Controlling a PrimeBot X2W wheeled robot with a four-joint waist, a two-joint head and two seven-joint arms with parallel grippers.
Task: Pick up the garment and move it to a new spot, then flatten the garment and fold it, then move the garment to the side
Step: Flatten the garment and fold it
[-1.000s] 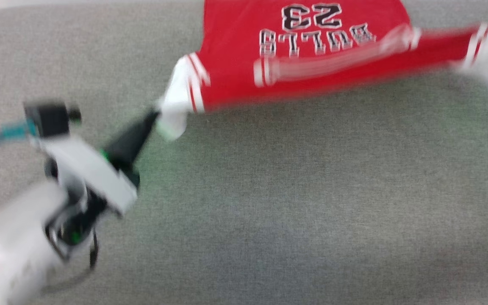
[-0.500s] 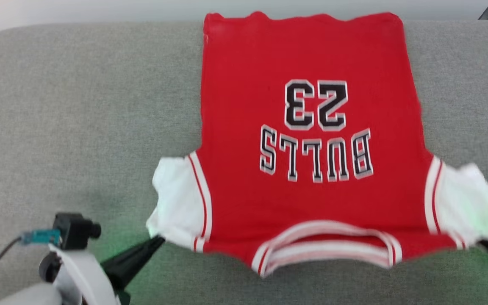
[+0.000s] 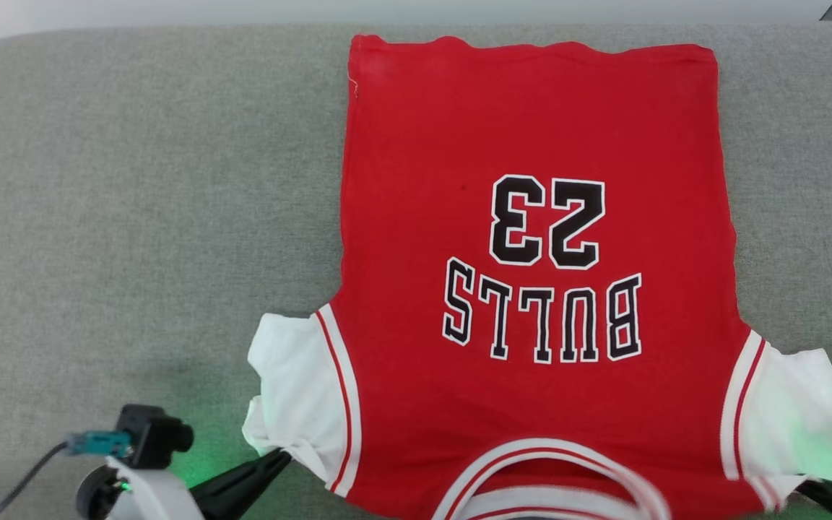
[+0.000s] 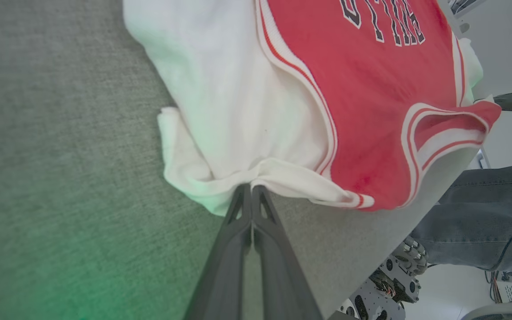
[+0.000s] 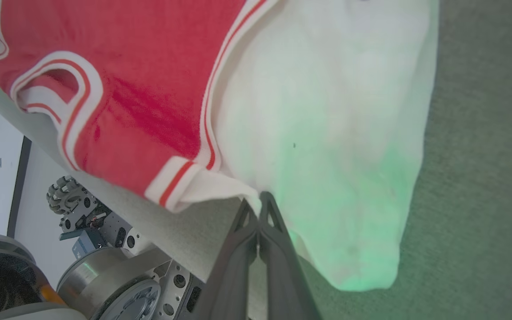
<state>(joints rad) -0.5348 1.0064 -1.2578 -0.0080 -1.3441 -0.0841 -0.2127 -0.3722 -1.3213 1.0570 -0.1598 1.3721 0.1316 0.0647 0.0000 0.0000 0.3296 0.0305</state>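
Left end effector (image 4: 251,186): I see its 2 fingers pressed together, pinching the folded edge of a white sleeve (image 4: 220,89) of the garment (image 3: 531,289). Right end effector (image 5: 259,195): fingers likewise closed, nipping the other white sleeve (image 5: 327,111) beside the striped shoulder trim.

The garment lies spread flat on the grey desk (image 3: 134,217), its collar (image 3: 553,469) toward me at the near edge and its hem (image 3: 531,45) just short of the far edge.

View differences: the head view alone gives the whole shirt and its print. The left wrist view adds a person's leg (image 4: 482,213) in grey denim beyond the near desk edge, and the wheeled base (image 4: 389,284) below that edge. The right wrist view shows the base from the other side.

Edges and room: a wide stretch of bare desk lies to my left of the garment, with a narrower strip to my right. A green glow (image 3: 199,448) tints the desk by the left fingers.

Writing: "BULLS" with "23", black with white outline, upside down in the head view.
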